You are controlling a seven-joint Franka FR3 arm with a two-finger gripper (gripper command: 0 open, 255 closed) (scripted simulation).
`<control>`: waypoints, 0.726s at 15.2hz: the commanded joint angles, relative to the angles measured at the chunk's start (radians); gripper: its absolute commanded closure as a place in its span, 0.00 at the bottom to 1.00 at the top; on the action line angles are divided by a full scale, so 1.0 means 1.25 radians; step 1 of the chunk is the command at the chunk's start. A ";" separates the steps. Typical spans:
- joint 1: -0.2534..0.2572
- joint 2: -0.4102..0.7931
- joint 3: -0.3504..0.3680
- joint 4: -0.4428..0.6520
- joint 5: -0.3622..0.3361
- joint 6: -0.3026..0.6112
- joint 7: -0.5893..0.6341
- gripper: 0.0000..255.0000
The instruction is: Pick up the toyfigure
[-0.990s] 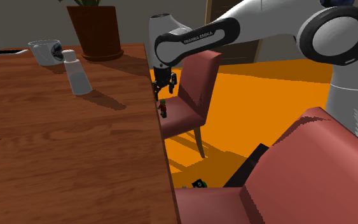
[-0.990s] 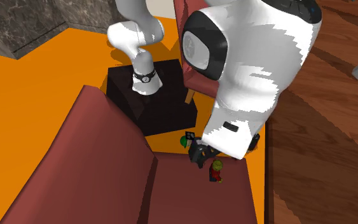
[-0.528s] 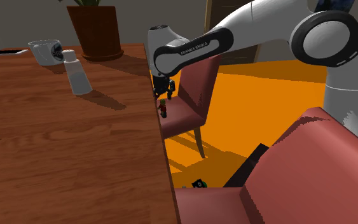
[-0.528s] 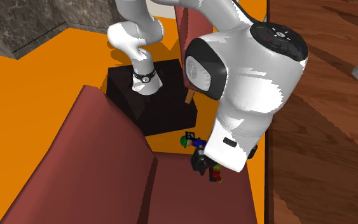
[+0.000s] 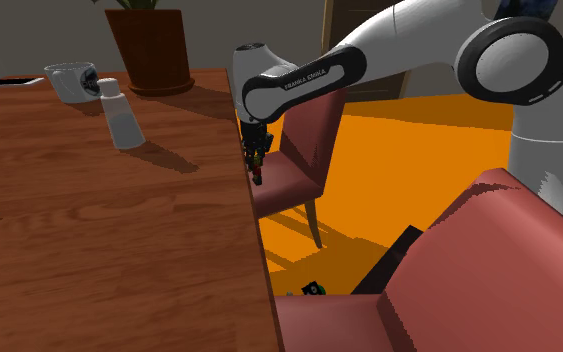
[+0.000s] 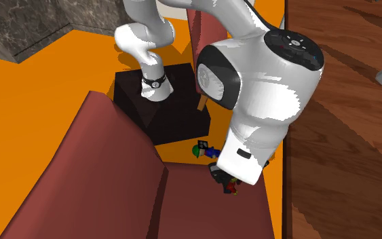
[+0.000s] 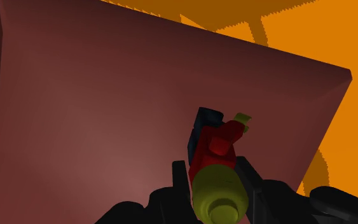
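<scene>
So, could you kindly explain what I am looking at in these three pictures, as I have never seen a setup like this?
It is a simulated white robot arm with a black gripper, mounted on a black box. The shoulder view looks from beside the arm over a wooden table, with a white bottle, a mug and a plant pot at its far end. The second exterior view looks down from above the arm. The wrist view looks along the gripper itself. The arm reaches down beside the table to a red chair seat, where a toy figure with a yellow head and red body stands. The gripper is down around its head; whether it is actually clamped I cannot tell.
</scene>
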 commanded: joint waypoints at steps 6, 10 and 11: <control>-0.001 -0.004 0.000 0.015 0.002 -0.020 -0.004 1.00; -0.001 -0.014 0.002 0.045 0.007 -0.059 -0.009 1.00; -0.001 -0.016 0.002 0.053 0.008 -0.069 -0.010 1.00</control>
